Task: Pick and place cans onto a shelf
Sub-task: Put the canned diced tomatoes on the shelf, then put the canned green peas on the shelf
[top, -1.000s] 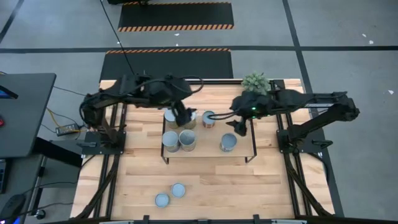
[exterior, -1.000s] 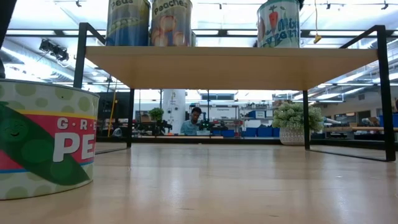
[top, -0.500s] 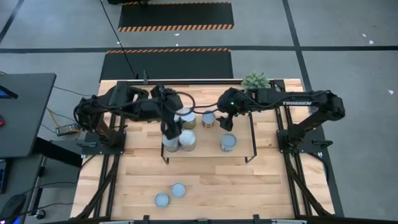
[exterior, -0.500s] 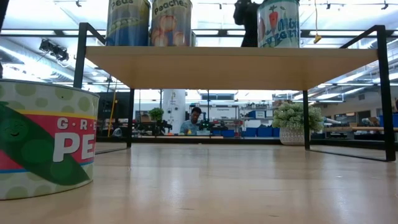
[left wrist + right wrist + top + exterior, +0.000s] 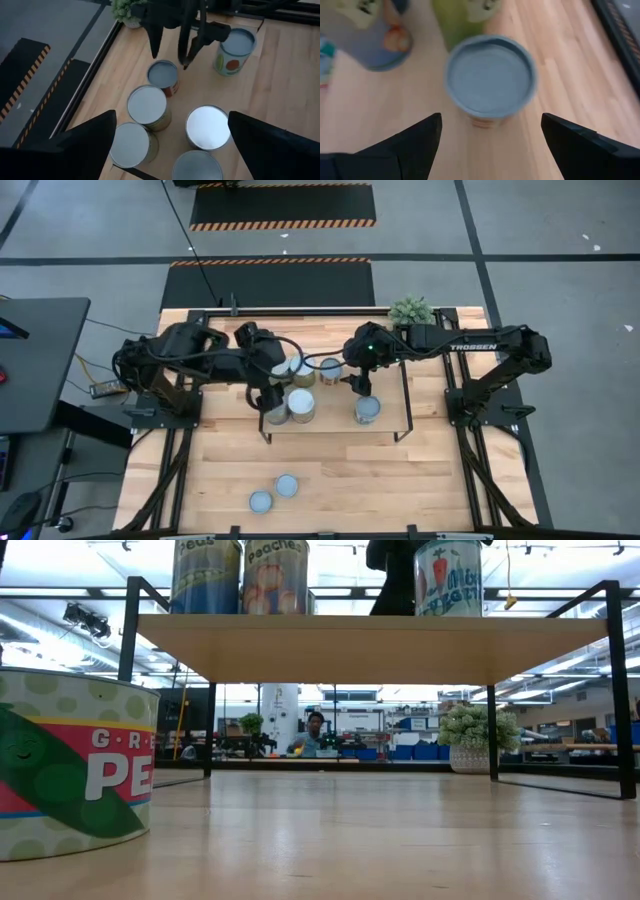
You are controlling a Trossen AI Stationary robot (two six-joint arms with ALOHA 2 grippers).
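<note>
The shelf (image 5: 338, 422) (image 5: 370, 645) stands mid-table with several cans upright on its board. My right gripper (image 5: 356, 386) (image 5: 491, 116) hangs open over the shelf, just short of a small blue-grey-topped can (image 5: 490, 80) (image 5: 331, 368), its fingers either side of it and apart from it. The low view shows it as a dark shape (image 5: 392, 580) beside a can (image 5: 447, 578). My left gripper (image 5: 264, 398) (image 5: 172, 115) is open above the shelf's left cans (image 5: 146, 104) (image 5: 207, 126). Two more cans (image 5: 287, 485) (image 5: 260, 500) stand on the table near its front edge.
A small potted plant (image 5: 410, 311) stands at the table's far edge behind the shelf. A big pea can (image 5: 70, 775) stands close to the low camera. The shelf's black rod frames (image 5: 612, 690) rise at both ends. A person sits far off in the room (image 5: 315, 732).
My left gripper has gone toward the table's left and near edges, from the far cans to over the shelf's front-left cans. My right gripper has gone left along the shelf and down toward the blue-grey-topped can, coming into the low view. Both stay open.
</note>
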